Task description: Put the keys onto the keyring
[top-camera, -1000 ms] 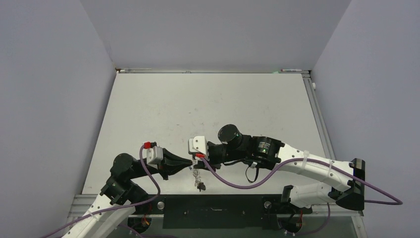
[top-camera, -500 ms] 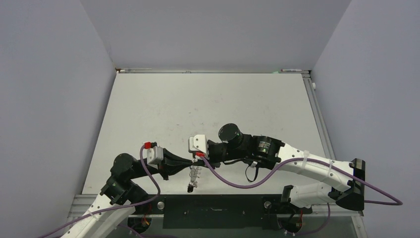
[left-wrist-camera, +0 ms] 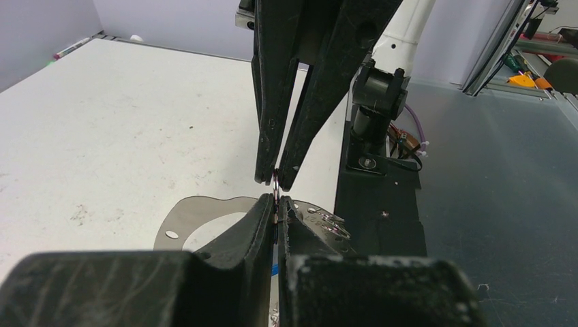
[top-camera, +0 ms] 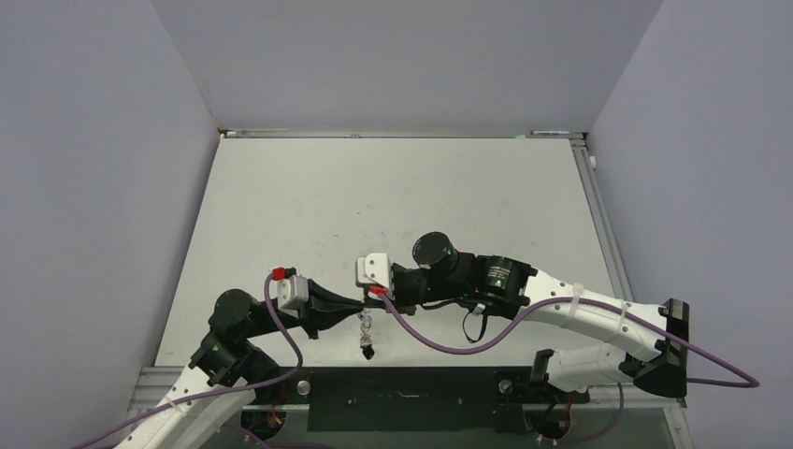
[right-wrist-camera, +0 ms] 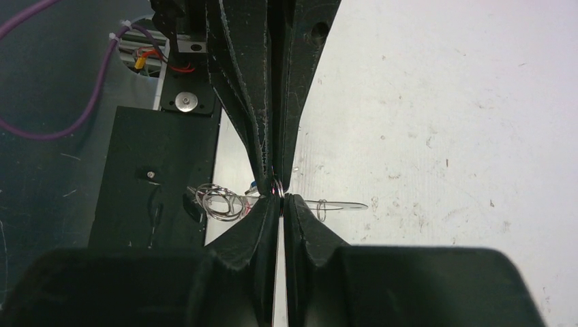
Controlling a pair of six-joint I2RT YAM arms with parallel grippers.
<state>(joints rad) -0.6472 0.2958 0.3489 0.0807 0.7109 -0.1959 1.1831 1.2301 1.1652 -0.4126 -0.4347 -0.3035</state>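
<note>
My two grippers meet tip to tip well above the table's near edge. The left gripper (top-camera: 358, 306) (left-wrist-camera: 277, 203) is shut on a small split ring (right-wrist-camera: 277, 190) of the keyring. The right gripper (top-camera: 367, 297) (right-wrist-camera: 279, 199) pinches the same ring from the opposite side. The grey keyring plate (left-wrist-camera: 183, 216) shows face-on behind the left fingers and edge-on (right-wrist-camera: 344, 205) in the right wrist view. More split rings (right-wrist-camera: 218, 201) bunch beside the tips. A dark-headed key (top-camera: 368, 353) dangles below the grippers. A sliver of blue tag (right-wrist-camera: 253, 185) peeks out; the red-tagged key is hidden.
The black base plate (left-wrist-camera: 382, 204) with its bolts lies right under the hanging keys at the table's near edge. A purple cable (top-camera: 439, 344) loops off the right wrist. The white tabletop (top-camera: 393, 206) stretches away behind the grippers.
The right gripper's fingers have closed onto the split ring. The hanging keys swung left, then back toward the middle. Both arms stayed in place.
</note>
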